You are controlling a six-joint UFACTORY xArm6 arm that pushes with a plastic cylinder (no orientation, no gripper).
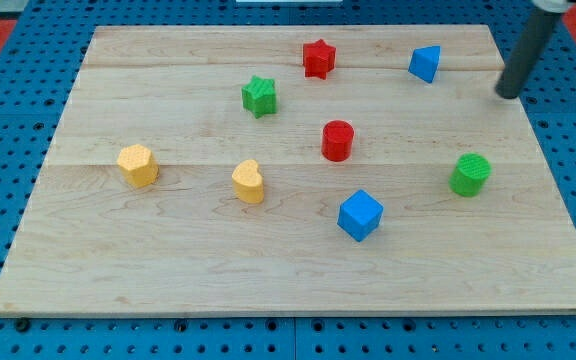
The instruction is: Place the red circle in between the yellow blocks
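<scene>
The red circle (337, 140) stands near the middle of the wooden board (168, 270). The yellow hexagon block (138, 165) is at the view's left. The yellow heart-shaped block (249, 182) lies to its right, left and slightly below the red circle. My tip (507, 95) is at the board's upper right, far to the right of the red circle and touching no block. It is right of the blue triangular block (425, 63).
A red star (318, 58) and a green star (259, 96) lie in the upper middle. A blue cube (359, 215) sits below the red circle. A green cylinder (470, 174) stands at the right. Blue pegboard surrounds the board.
</scene>
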